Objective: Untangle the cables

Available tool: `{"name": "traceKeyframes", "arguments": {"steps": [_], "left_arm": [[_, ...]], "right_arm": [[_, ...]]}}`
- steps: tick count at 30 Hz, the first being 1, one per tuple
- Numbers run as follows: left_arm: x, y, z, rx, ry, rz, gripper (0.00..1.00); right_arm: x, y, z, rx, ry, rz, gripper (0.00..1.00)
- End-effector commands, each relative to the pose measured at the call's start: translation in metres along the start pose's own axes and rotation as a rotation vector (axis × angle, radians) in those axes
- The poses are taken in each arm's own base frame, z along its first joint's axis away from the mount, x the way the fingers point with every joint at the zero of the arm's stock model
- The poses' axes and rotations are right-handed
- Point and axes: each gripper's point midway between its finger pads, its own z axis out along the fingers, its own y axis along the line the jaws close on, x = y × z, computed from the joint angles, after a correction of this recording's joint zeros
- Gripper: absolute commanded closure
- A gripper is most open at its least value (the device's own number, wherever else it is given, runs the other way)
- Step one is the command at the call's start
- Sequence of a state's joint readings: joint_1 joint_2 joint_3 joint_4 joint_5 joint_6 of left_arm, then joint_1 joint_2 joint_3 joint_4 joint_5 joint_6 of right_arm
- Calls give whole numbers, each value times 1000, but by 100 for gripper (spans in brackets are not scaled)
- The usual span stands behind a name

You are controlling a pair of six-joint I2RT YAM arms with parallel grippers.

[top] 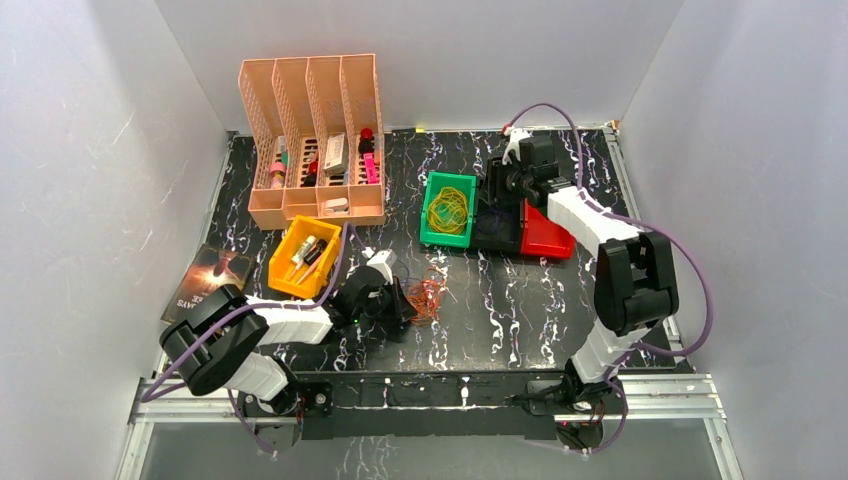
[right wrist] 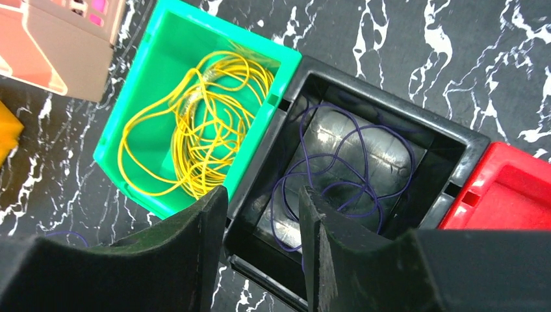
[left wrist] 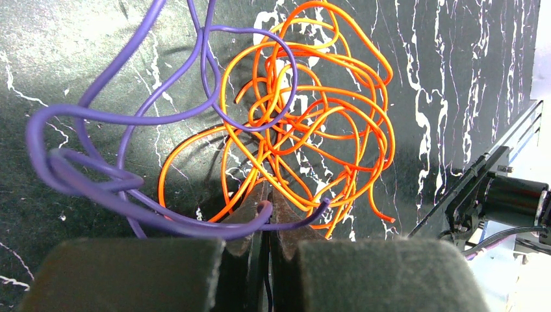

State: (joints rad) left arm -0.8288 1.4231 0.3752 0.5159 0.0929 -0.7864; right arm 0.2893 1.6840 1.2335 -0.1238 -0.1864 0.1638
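Many cables [left wrist: 305, 123] spread ahead of left gripper [left wrist: 268, 207], seemingly pinched.

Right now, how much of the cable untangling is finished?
Done: yellow cables lie in the green bin, a purple cable in the black bin. In hand: the left gripper is shut on the orange cables, tangled with a second purple cable on the table; the right gripper hangs open over the black bin. Left: pull those apart and bin them.
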Motion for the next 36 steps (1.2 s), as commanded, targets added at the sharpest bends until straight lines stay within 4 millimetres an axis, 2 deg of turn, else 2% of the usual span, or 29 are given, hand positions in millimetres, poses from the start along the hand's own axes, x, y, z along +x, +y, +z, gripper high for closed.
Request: {"name": "traceKeyframes", "arguments": {"steps": [1,4,8,11,13,16,20,26,29,36], "left_arm": [[13,17,-2,-63,45,-2,100],[15,17,-3,-66,49,-4,100],[15,18,-4,-71,49,2,100],[12,18,-5,-76,41,5,100],[9,17,-7,-77,33,10,100],[4,12,-9,-70,24,38,100],[-5,9,-12,-69,6,94,100],[-12,0,-15,-27,-17,139,100],[-16,-7,-17,4,-34,157,100],[-13,-12,-16,52,-25,189,100]], "right_arm": [[-6,5,3,-29,19,-36,49],[-1,3,6,-26,41,-32,53],[2,-10,5,53,61,-14,57],[-6,-15,-7,106,21,7,57],[-15,-10,-21,104,-28,32,57],[-26,12,-46,32,-97,73,56],[-21,49,-79,-133,-140,127,54],[24,83,-105,-234,-45,123,53],[43,108,-116,-331,-18,114,53],[90,166,-107,-521,21,-8,49]]}}
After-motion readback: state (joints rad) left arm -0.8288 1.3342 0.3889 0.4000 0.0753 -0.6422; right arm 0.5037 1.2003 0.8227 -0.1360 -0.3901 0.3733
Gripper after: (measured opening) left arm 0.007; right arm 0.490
